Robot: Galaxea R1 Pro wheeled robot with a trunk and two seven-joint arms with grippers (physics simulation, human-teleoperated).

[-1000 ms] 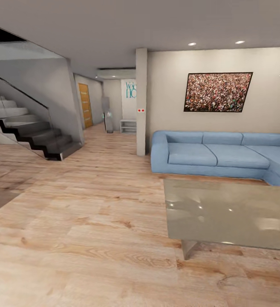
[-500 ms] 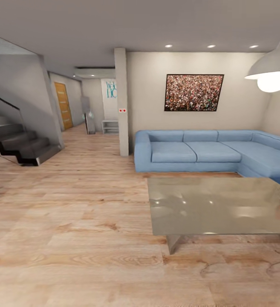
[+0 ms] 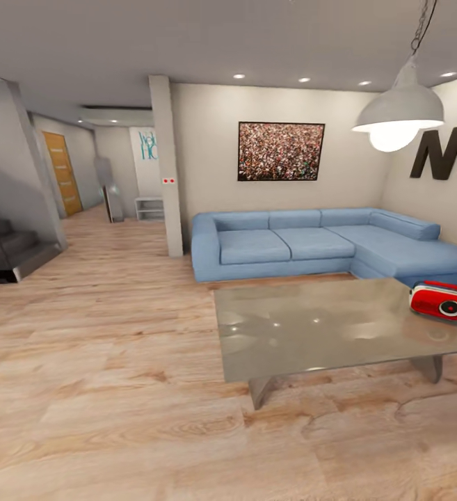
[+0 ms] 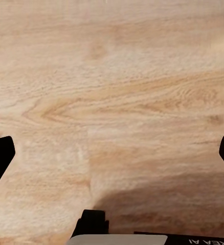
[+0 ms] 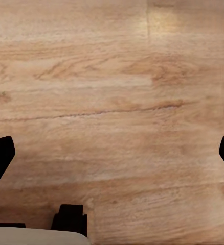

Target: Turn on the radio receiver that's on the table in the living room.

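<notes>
Swinging rightward, the head camera now brings the radio receiver [image 3: 442, 300] fully into sight, resting at the far right end of the grey worktop [image 3: 311, 334] before the blue sofa [image 3: 311, 240]. Both sets of fingers hang wide apart, empty, over wood floor [image 4: 112, 102]. It looks light and rigid; its dial face probably wants only a gentle press.

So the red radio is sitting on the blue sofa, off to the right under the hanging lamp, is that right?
Not quite. In the head view the red radio sits on the grey glossy table, near its right end, not on the blue sofa, which stands behind the table. The rest holds: it is off to the right, roughly below the pendant lamp.
</notes>
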